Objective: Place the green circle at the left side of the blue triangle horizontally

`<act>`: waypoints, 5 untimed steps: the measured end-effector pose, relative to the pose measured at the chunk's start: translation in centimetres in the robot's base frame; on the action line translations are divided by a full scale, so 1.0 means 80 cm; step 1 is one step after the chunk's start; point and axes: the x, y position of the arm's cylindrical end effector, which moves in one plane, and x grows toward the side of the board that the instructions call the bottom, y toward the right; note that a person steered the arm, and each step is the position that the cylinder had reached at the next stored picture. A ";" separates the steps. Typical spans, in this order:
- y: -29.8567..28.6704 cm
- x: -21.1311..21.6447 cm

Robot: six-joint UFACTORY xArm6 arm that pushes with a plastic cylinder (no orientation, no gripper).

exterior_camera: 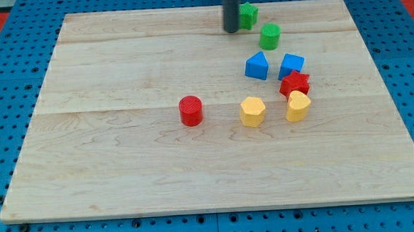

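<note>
The green circle (269, 36) stands near the view's top, above and a little right of the blue triangle (256, 66). My tip (232, 31) is at the view's top, left of the green circle and apart from it, just left of a green star-like block (248, 15). The rod comes down from the top edge.
A blue cube (291, 65) sits right of the triangle. A red star-like block (295, 84) lies below it, with a yellow block (298, 105) under that. A yellow hexagon (252, 111) and a red cylinder (190, 110) lie mid-board. The wooden board (125, 170) rests on a blue pegboard.
</note>
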 end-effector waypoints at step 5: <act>-0.050 0.048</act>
